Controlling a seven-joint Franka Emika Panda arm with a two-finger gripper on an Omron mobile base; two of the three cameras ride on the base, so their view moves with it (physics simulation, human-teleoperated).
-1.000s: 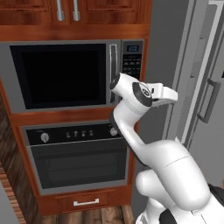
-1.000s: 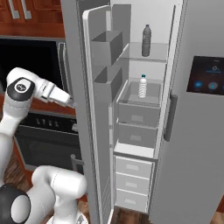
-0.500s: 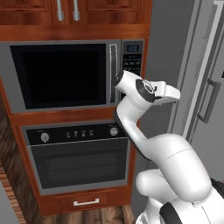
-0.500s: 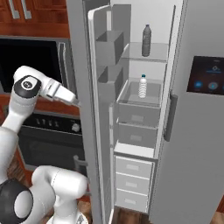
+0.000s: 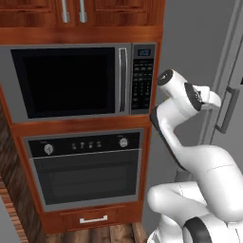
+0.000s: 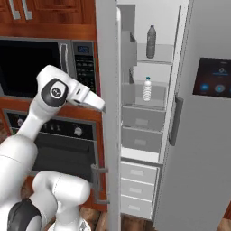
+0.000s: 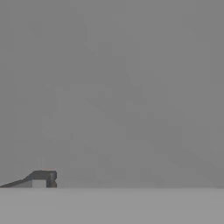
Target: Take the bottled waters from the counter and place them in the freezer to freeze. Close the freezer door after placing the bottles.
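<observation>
The white arm's gripper [image 6: 103, 107], jaws apart and empty, presses the tall plain grey freezer door [image 6: 108, 67]; slipping off could leave it ajar. Inside, the clear-whitish bottle [image 6: 147, 89] stands below the darker grey bottle [image 6: 151, 41]

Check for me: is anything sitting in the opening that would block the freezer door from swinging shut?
Nothing visible does. Both bottled waters, the darker bottle and the clear bottle, stand back on shelves inside the freezer. The freezer door is ajar, with the arm on its outer side.
</observation>
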